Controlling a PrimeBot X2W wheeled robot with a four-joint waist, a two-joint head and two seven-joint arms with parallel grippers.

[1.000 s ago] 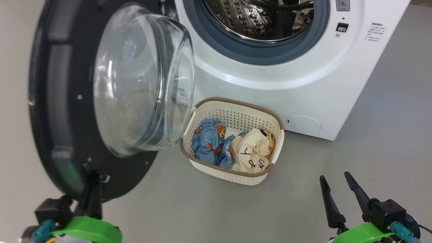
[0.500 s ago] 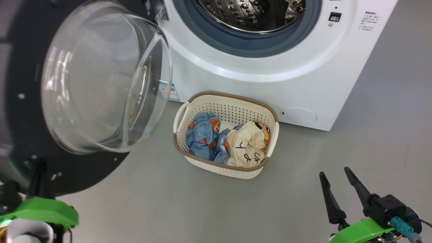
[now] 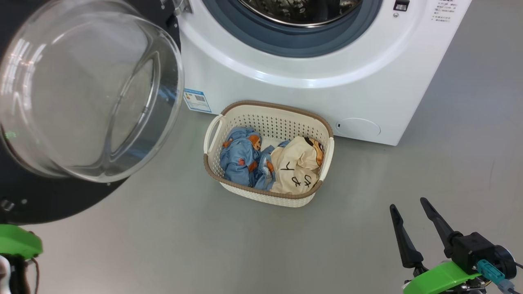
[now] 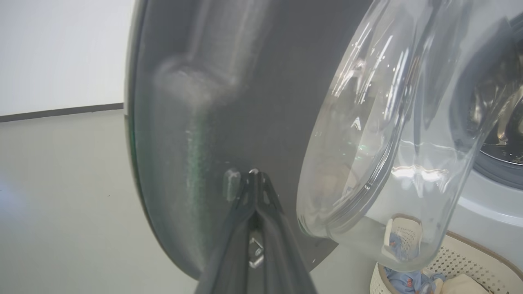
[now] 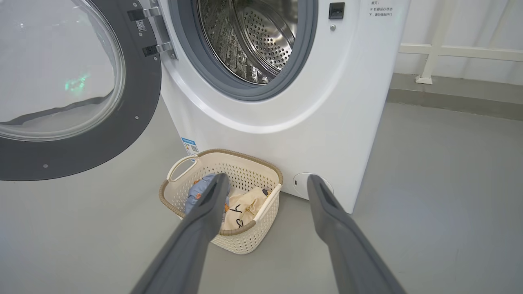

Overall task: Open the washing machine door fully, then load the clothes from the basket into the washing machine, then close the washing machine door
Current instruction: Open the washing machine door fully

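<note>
The washing machine (image 3: 310, 77) stands with its steel drum (image 5: 253, 36) exposed. Its door (image 3: 49, 204) is swung wide to the left, the glass bowl (image 3: 86, 90) bulging toward me. My left gripper (image 4: 253, 174) is shut, its tips resting against the door's (image 4: 229, 81) black inner face. The basket (image 3: 214, 134) sits on the floor in front of the machine, holding the light-blue garment (image 3: 239, 157) and the cream garment (image 3: 298, 167). Near the lower right, my right gripper (image 3: 408, 204) is open and empty, well short of the basket (image 5: 245, 241) and pointing at it (image 5: 267, 179).
A blue label sticker (image 3: 197, 100) and a round cover (image 3: 357, 127) mark the machine's lower front. Grey floor (image 3: 204, 253) surrounds the basket. A white rail (image 5: 433, 49) runs along the wall right of the machine. The door overhangs the floor at left.
The door has swung further open to the left, uncovering the blue sticker. My left gripper went left with it. The head camera shifted; the right gripper held still.
</note>
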